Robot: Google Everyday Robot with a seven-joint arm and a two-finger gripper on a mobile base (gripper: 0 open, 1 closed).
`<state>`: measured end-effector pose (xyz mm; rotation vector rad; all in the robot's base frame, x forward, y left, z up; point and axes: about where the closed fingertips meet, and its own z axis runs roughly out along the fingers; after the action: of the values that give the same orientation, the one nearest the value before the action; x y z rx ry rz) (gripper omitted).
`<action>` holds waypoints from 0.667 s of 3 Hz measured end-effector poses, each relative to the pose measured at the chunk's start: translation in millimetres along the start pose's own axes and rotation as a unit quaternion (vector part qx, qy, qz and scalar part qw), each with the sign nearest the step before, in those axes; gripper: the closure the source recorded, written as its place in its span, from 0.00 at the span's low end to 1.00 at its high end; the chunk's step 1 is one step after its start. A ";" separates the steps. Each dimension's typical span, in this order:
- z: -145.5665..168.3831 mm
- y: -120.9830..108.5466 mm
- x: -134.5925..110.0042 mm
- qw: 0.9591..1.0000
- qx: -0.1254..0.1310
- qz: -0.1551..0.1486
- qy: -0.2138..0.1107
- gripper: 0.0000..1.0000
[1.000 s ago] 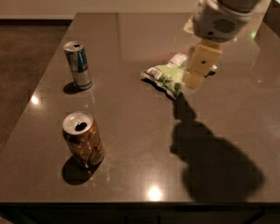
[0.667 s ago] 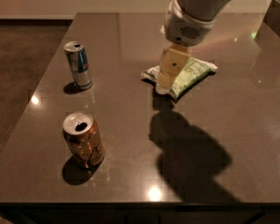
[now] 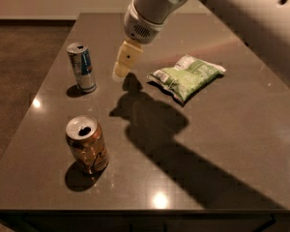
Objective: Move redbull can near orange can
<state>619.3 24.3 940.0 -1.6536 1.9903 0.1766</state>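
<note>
Here the gripper (image 3: 122, 70) hangs low over the dark tabletop (image 3: 232, 129), just right of the upright redbull can (image 3: 82, 67) and not touching it; whether it is spread or closed is not discernible. The orange can (image 3: 87, 144) stands nearer the front edge. A green snack bag (image 3: 186, 76) lies to the right. Brown floor (image 3: 19, 57) shows at left.

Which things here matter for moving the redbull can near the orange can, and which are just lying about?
Belong to the job:
redbull can
orange can
gripper, over the table beside the redbull can

Lying about:
green snack bag
</note>
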 end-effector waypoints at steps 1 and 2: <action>39.2 0.9 -44.6 0.999 -0.030 0.004 -0.031 0.00; 55.6 11.7 -63.3 0.998 -0.054 -0.003 -0.042 0.00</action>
<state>632.4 106.1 920.7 -1.6897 1.9430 0.3499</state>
